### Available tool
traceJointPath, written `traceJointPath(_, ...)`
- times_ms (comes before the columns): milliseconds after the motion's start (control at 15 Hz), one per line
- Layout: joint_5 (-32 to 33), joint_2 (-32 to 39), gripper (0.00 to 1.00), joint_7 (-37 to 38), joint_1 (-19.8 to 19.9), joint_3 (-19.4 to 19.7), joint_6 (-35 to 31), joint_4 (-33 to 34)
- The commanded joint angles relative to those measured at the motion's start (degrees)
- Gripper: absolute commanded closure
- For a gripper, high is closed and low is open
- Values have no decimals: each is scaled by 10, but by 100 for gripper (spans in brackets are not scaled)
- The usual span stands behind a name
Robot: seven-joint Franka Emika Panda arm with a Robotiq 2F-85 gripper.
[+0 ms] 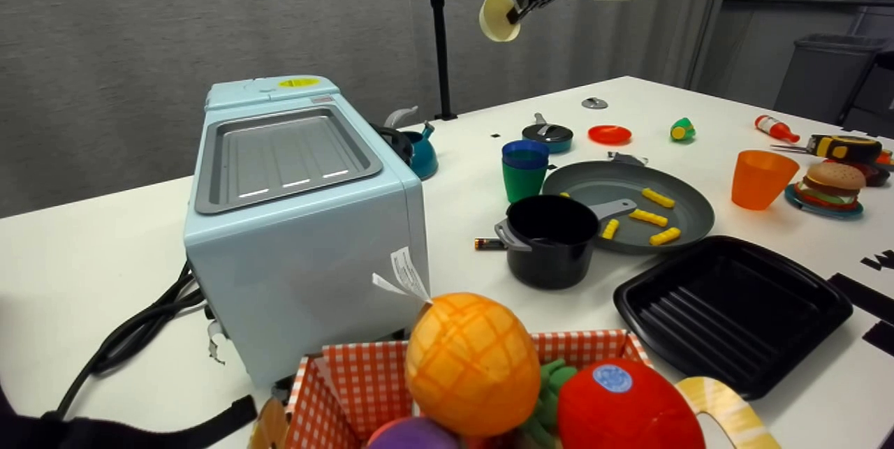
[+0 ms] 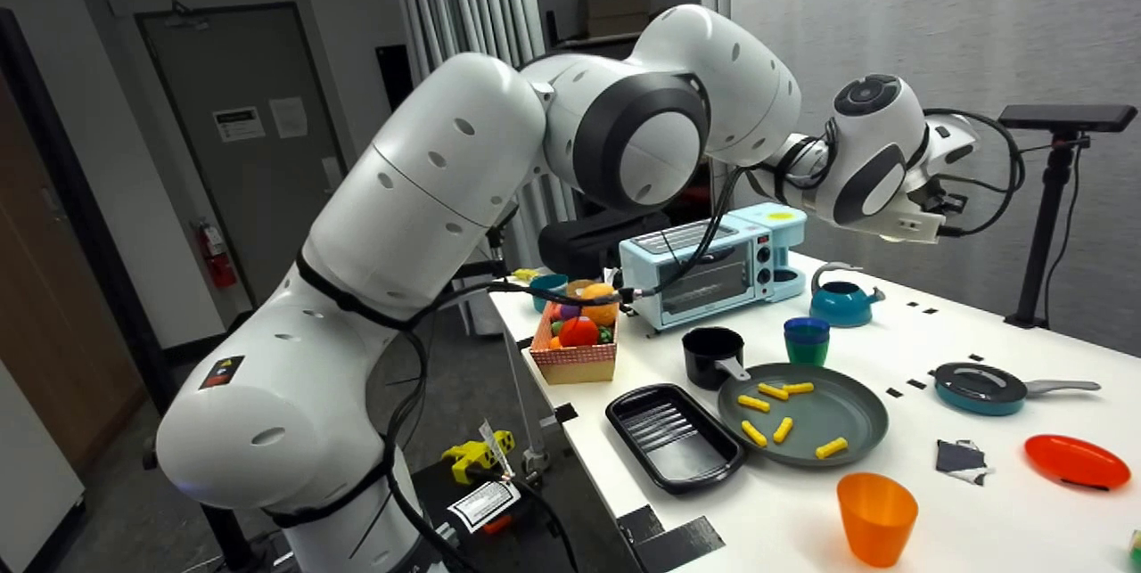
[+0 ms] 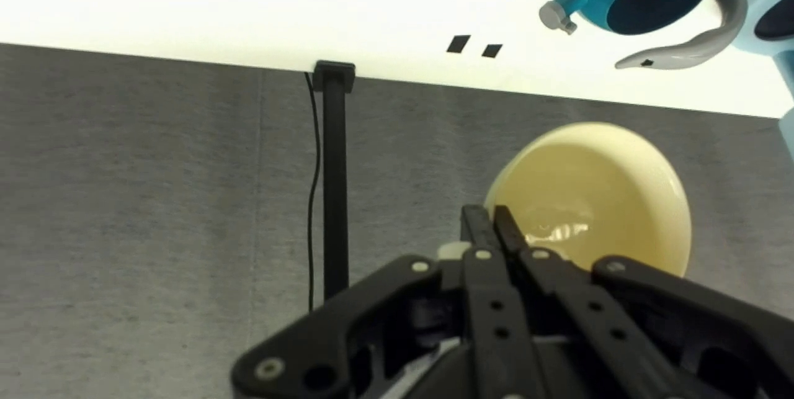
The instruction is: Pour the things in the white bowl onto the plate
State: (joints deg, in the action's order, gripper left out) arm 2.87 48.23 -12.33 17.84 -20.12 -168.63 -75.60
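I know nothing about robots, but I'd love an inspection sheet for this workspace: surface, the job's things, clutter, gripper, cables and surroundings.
Surface: white table with black patches.
Job's things: six yellow sticks lie on the grey plate; the bowl is held in the air, tilted.
Inside the bowl: nothing seen, though the gripper hides part.
Clutter: black pot, black tray, orange cup, toaster oven, kettle, a box of soft toys, among others.
Gripper: shut on the bowl's rim.
Cables: a black cord lies beside the toaster oven; another cable runs along the robot arm.
Surroundings: grey backdrop, black stand, door, fire extinguisher.
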Motion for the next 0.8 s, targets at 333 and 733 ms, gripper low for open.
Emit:
traceJointPath(333,-25,40,99,86,-91,177,309,145)
traceJointPath(733,-17,74,99,112,-84,223,449,187)
